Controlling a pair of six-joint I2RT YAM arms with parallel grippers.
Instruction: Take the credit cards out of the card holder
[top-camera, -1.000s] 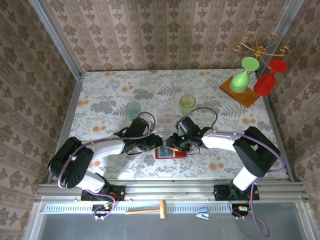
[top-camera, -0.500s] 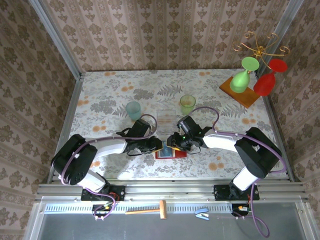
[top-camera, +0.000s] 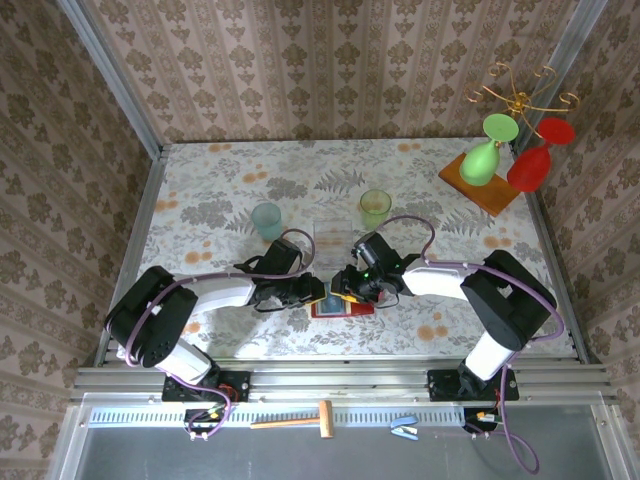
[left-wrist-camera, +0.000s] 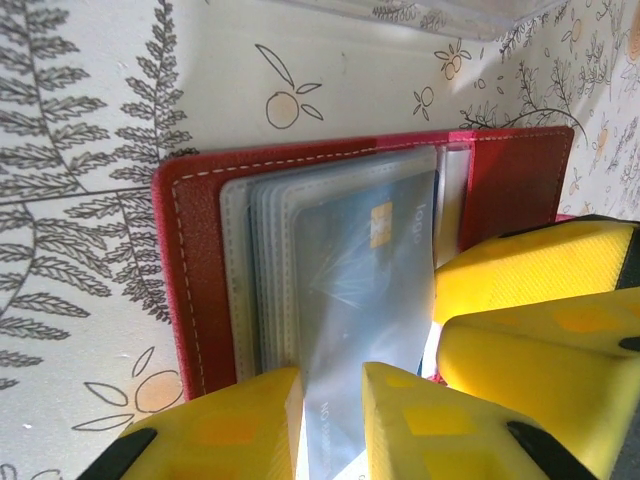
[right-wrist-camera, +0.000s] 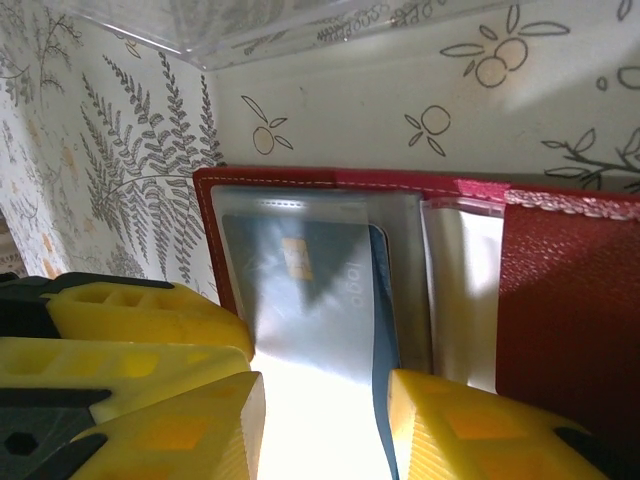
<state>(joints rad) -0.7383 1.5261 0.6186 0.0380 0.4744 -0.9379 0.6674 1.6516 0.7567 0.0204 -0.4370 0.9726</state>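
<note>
Your left arm (top-camera: 215, 293) has swung its elbow right. The left gripper (left-wrist-camera: 330, 375) is slightly open over the wallet's (left-wrist-camera: 200, 250) blue card (left-wrist-camera: 360, 270). The right gripper (right-wrist-camera: 325, 385) flanks it, grip unclear.

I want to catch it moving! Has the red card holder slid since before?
No. The card holder sits at the same spot, just in front of the clear box, as before.

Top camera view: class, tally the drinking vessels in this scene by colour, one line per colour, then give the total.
Green: 2 (green cup, green wine glass)
Teal: 1 (teal cup)
Red: 1 (red wine glass)
Total: 4
</note>
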